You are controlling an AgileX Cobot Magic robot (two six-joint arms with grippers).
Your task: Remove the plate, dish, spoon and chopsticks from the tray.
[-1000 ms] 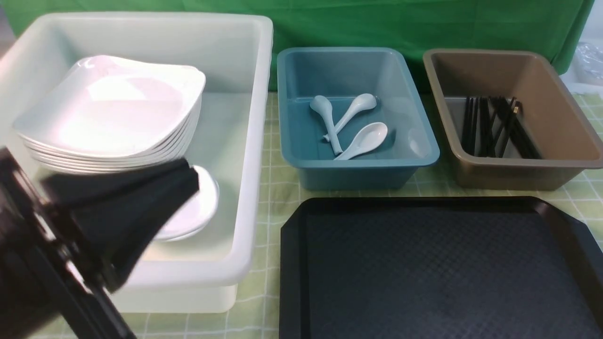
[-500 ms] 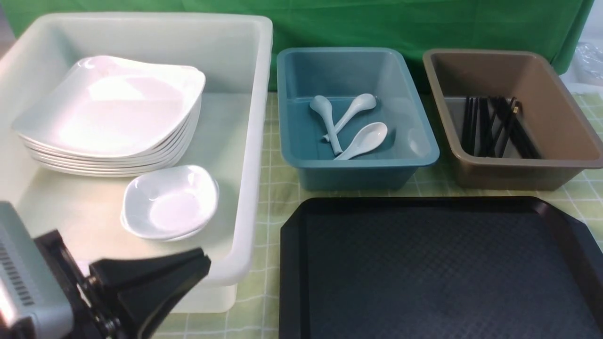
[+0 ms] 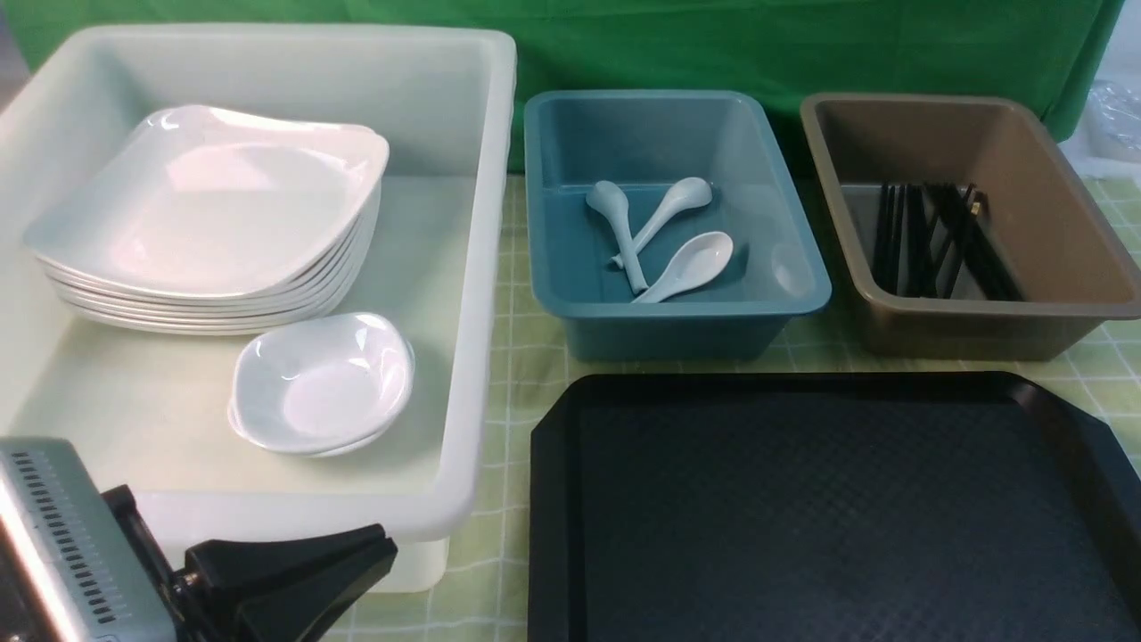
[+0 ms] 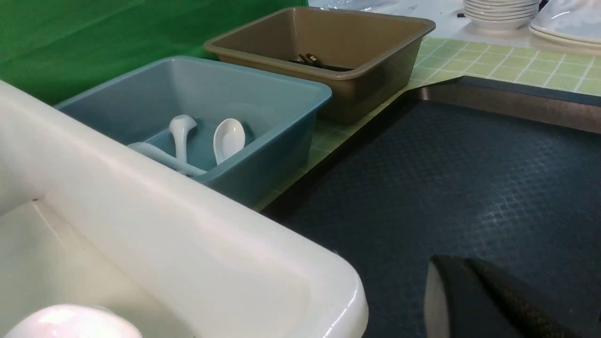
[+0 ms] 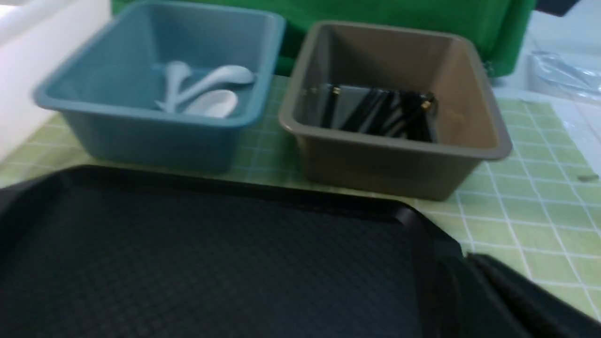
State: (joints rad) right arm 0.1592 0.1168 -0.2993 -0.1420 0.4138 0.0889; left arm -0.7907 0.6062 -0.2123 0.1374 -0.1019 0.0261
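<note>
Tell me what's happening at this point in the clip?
The tray is bare. Plates and small dishes sit stacked in the white tub, spoons in the teal bin, chopsticks in the brown bin. The left hand is shut and empty near the tub's front; the right hand is shut too.

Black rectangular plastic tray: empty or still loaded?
Empty. The front view shows only bare textured surface across the black rectangular plastic tray; both wrist views show none either.

The tray (image 3: 829,517) was black with a fine diamond texture. The bins were white (image 3: 481,267), teal (image 3: 677,330) and brown (image 3: 980,334). The counter cloth (image 3: 517,357) was green-checked.
</note>
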